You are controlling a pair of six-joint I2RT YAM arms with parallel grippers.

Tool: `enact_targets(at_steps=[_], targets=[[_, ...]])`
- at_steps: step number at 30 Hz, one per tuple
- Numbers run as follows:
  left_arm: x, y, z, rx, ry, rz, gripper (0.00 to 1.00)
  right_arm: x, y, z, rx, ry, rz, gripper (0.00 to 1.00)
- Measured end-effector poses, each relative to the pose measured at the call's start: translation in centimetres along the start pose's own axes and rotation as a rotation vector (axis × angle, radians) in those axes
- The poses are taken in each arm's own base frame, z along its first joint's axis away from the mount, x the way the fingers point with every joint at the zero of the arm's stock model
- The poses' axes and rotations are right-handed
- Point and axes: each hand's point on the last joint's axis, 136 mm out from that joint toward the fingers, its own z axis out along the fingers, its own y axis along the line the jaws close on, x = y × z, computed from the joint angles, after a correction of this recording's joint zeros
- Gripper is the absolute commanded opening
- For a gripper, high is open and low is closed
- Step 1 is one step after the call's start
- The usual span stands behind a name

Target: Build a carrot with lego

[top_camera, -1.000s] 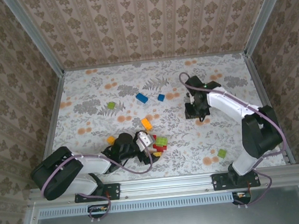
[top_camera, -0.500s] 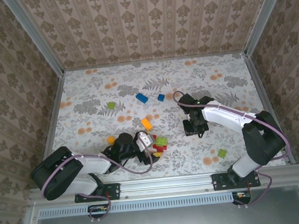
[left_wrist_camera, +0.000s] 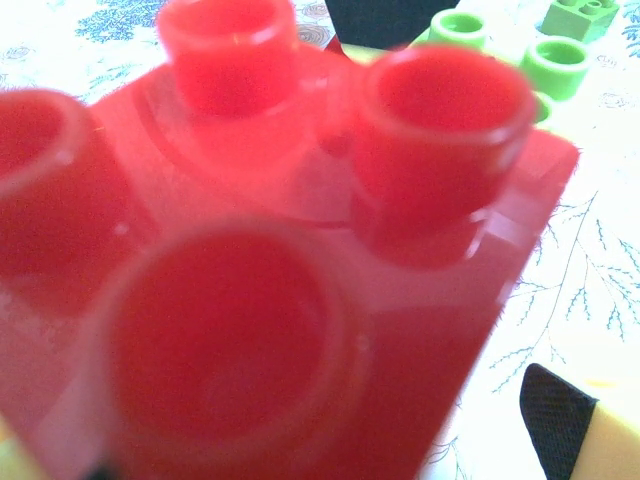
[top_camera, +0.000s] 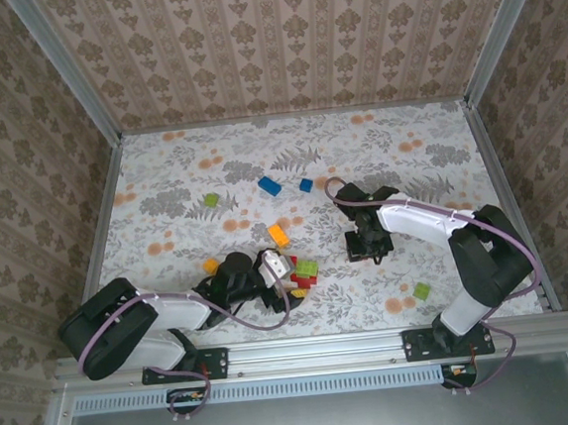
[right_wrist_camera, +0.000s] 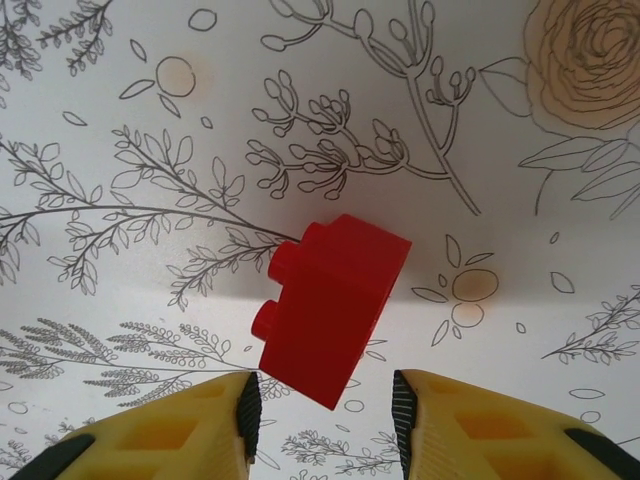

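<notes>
Lego: red brick (right_wrist_camera: 335, 305), blue brick (top_camera: 269, 185), green brick (top_camera: 210, 200), orange brick (top_camera: 279, 235); tabletop (top_camera: 161, 173) white with grey leaves, orange blossoms; walls (top_camera: 279, 44) beige damask.

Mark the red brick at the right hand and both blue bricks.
red brick (right_wrist_camera: 335, 300): right wrist view, side face.
oblong blue brick (top_camera: 269, 185): top view, its middle.
square blue brick (top_camera: 305, 185): top view, its middle.

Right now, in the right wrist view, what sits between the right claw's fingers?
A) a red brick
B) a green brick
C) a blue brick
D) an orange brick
A: a red brick sits tilted over the flowered table, between the yellow fingers of the right claw, with a gap showing between the brick and the finger on the picture's right.
</notes>
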Motion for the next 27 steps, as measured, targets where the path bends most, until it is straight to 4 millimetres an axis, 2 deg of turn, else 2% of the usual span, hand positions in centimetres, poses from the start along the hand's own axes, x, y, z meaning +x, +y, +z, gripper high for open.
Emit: enact_targets(at_steps=[20, 27], targets=[[-0.3, 0.1, 0.1, -0.001, -0.006, 0.002, 0.99, -0.8, -0.8, -1.2, 0.111, -0.05, -0.014, 0.46], [-0.3, 0.1, 0.1, -0.001, -0.006, 0.002, 0.99, -1.1, -0.5, -1.3, 0.131, -0.053, -0.002, 0.5]])
